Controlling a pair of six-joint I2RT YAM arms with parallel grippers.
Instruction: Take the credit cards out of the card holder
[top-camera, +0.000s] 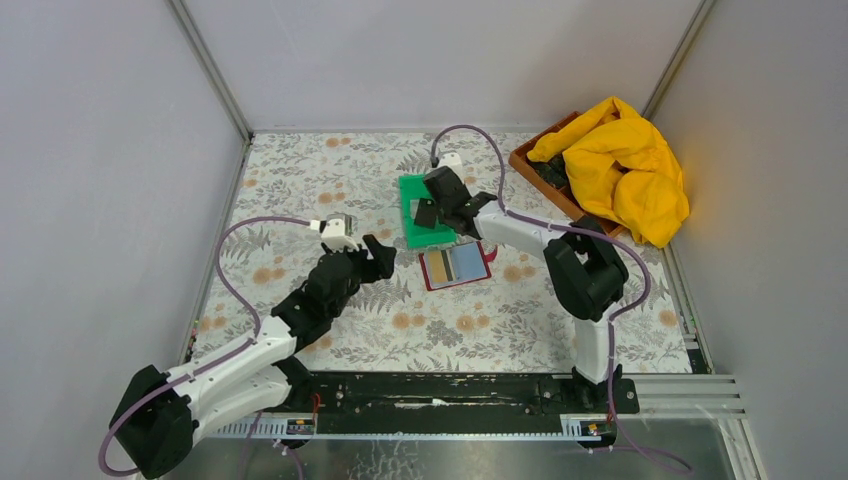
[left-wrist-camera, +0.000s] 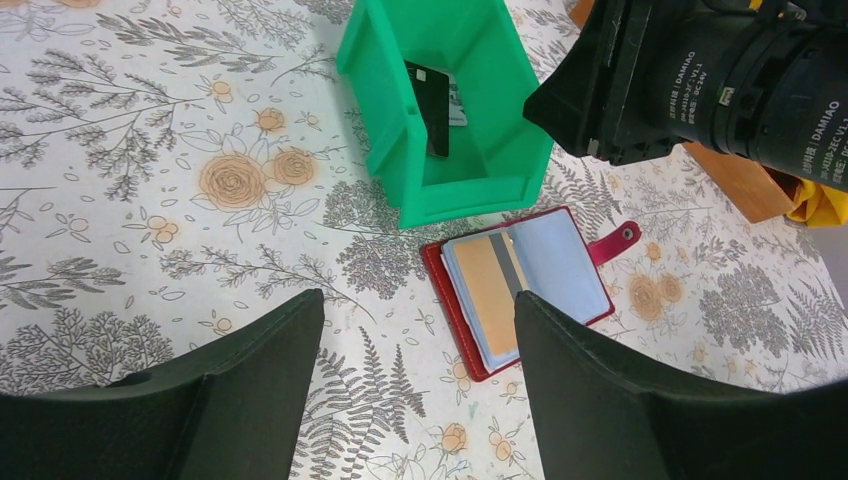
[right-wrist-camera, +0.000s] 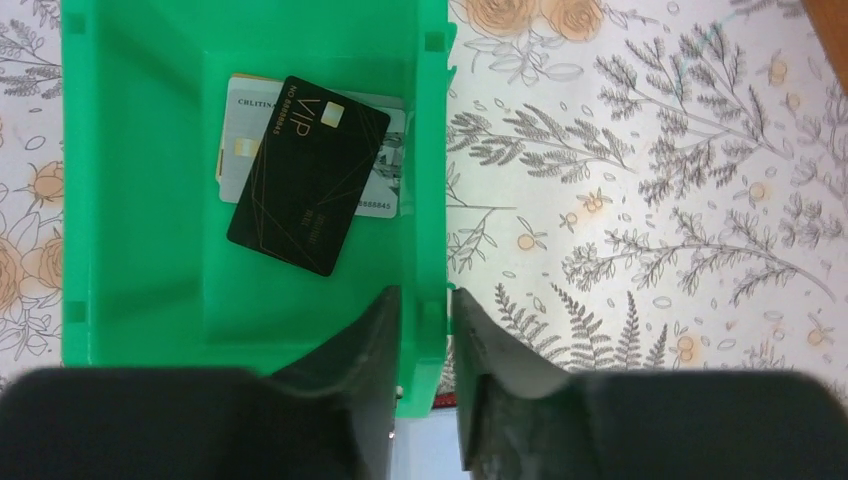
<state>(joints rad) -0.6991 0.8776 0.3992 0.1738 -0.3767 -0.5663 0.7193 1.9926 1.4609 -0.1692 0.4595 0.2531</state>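
From above, the card holder (top-camera: 455, 265) was seen lying open on the bench (top-camera: 300, 190), just in front of the green bin (top-camera: 425, 232). The right gripper (top-camera: 430, 205) was held over the bin. The left gripper (top-camera: 383, 252) was placed to the bin's near left, clear of the holder.

In the left wrist view, the left gripper (left-wrist-camera: 418, 300) was shown with its jaws spread wide and nothing between them. A gold-tan card (left-wrist-camera: 487, 285) was seen tucked in a pale sleeve of the card holder (left-wrist-camera: 455, 320), just below the green bin (left-wrist-camera: 450, 195).

In the right wrist view, the jaws of the right gripper (right-wrist-camera: 423, 295) were parted only narrowly and nothing was gripped; they were poised at the right wall of the green bin (right-wrist-camera: 130, 300). A black card (right-wrist-camera: 308, 185) was laid across a grey-silver card (right-wrist-camera: 235, 150) on the bin's floor.

The sleeved card is judged light, stiff, thin and slick. It would best be pinched at its exposed edge, and the soft holder may be dragged along unless pinned.
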